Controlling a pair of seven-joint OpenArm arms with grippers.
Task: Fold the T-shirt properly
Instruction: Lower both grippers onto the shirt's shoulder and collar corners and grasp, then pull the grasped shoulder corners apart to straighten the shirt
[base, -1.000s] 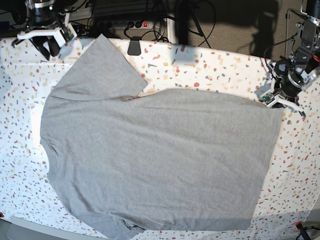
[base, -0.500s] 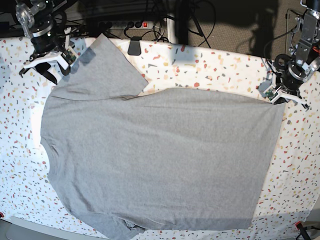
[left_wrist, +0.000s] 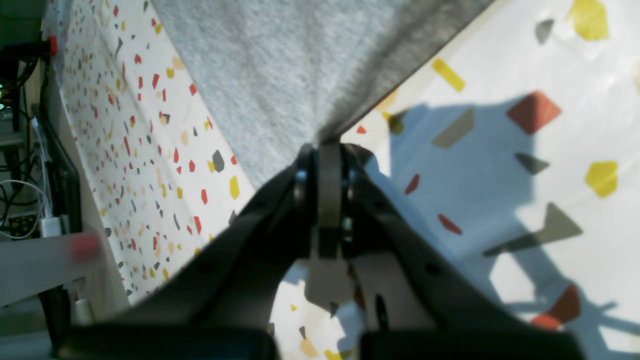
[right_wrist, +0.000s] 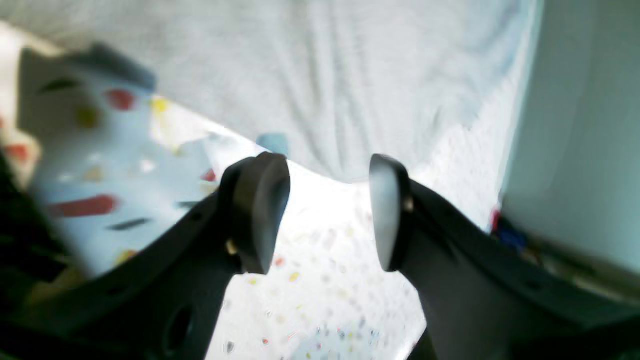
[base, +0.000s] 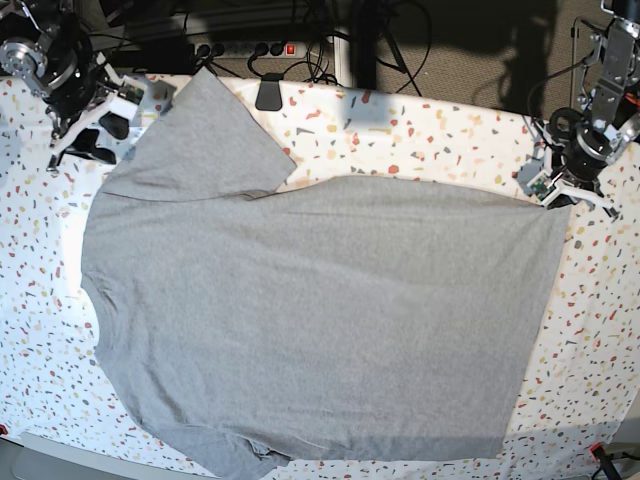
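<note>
The heather-grey T-shirt (base: 320, 310) lies spread flat, plain side up, on the speckled white cloth (base: 420, 130). Its upper sleeve (base: 200, 140) points to the back left. My left gripper (base: 565, 203) is at the shirt's far right corner. In the left wrist view it (left_wrist: 327, 150) is shut on that corner of the T-shirt (left_wrist: 300, 60). My right gripper (base: 100, 140) hovers just left of the sleeve edge. The right wrist view shows it (right_wrist: 325, 215) open with nothing between its fingers (right_wrist: 260, 215), and the T-shirt (right_wrist: 350, 75) is just ahead.
A black clamp (base: 268, 92) sits at the table's back edge near the sleeve. A power strip (base: 250, 47) and cables lie behind the table. The shirt's lower sleeve (base: 235, 460) reaches the front edge.
My right arm has swung down and leftward to the sleeve's side, and its jaws have widened. My left gripper has kept its hold on the corner, shifting only slightly.
</note>
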